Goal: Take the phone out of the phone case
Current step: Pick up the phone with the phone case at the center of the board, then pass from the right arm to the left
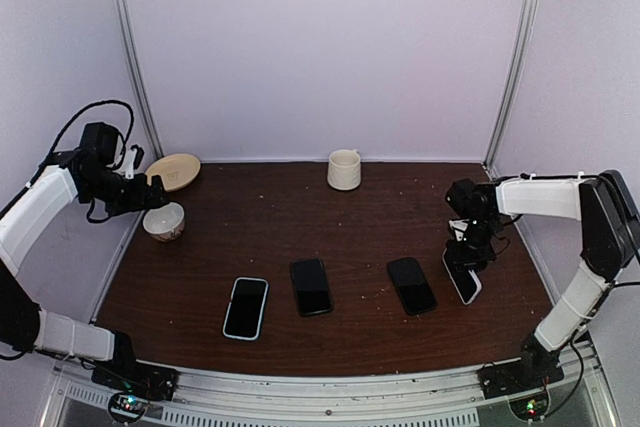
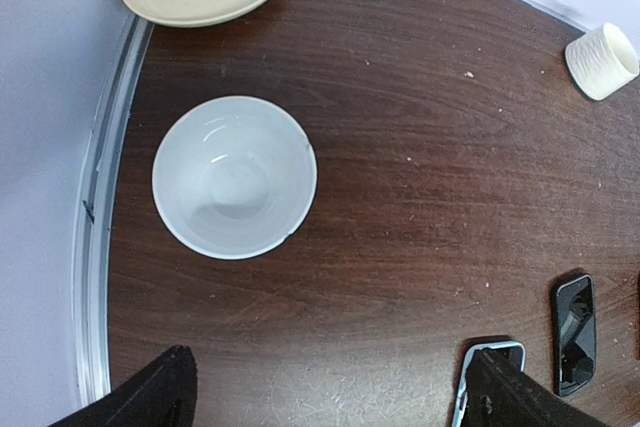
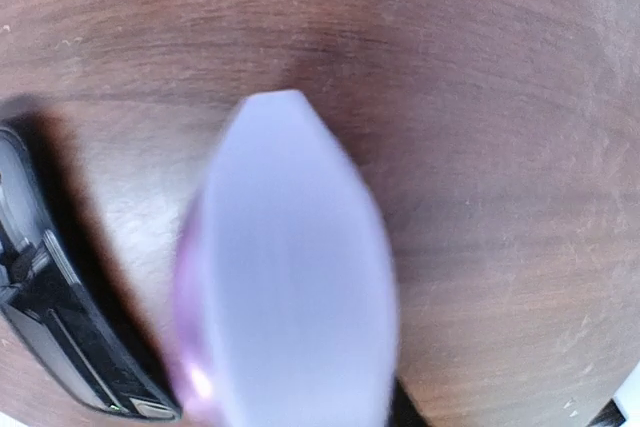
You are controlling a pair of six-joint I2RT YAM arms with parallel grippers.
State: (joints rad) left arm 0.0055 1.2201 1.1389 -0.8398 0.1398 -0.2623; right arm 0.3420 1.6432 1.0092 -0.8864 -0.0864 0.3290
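A phone in a pale lilac phone case [image 1: 463, 280] lies tilted near the table's right edge. My right gripper [image 1: 468, 250] holds its far end. In the right wrist view the lilac phone case [image 3: 290, 277] fills the space between the jaws, blurred and very close, and hides the fingers; the gripper looks shut on it. A black phone [image 3: 60, 317] lies just left of it. My left gripper [image 2: 330, 392] hangs open and empty over bare wood at the far left, near a white bowl [image 2: 234, 175].
On the table's front half lie a phone in a light blue case [image 1: 246, 307] and two black phones [image 1: 311, 286] [image 1: 411, 285]. At the back stand a cream plate [image 1: 174, 171], the white bowl [image 1: 164, 221] and a cream cup [image 1: 344, 169].
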